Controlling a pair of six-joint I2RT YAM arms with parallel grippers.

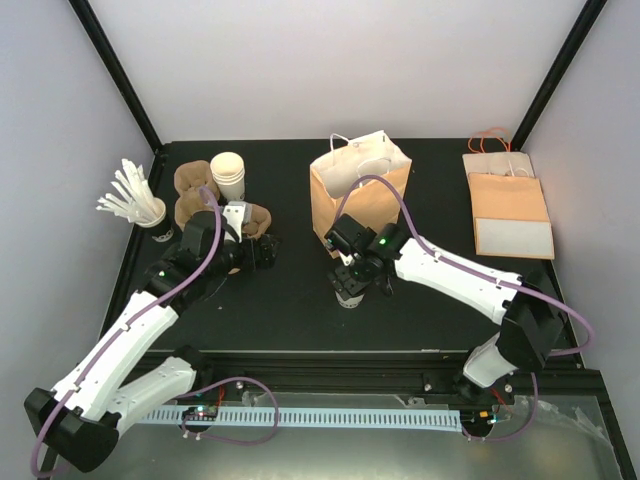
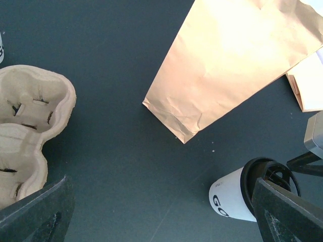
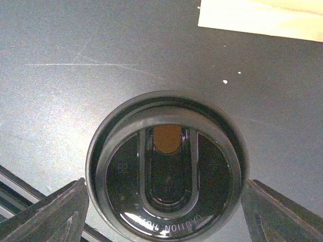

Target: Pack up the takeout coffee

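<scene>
The takeout coffee (image 1: 349, 296), a small white cup with a black lid, stands on the dark table just in front of the upright, open brown paper bag (image 1: 345, 205). My right gripper (image 1: 352, 275) is over it. In the right wrist view the lid (image 3: 166, 166) fills the gap between the gripper (image 3: 164, 212) fingers, which meet its rim on both sides. My left gripper (image 1: 265, 250) is open and empty, left of the cup. Its wrist view shows the cup (image 2: 232, 199) at lower right, the bag (image 2: 227, 65) above, and bare table under the gripper (image 2: 161, 212).
Pulp cup carriers (image 1: 190, 195) (image 2: 25, 131) lie at back left beside a stack of lidless white cups (image 1: 229, 176) and a dark cup of white stirrers (image 1: 152, 222). Flat paper bags (image 1: 508, 205) lie at back right.
</scene>
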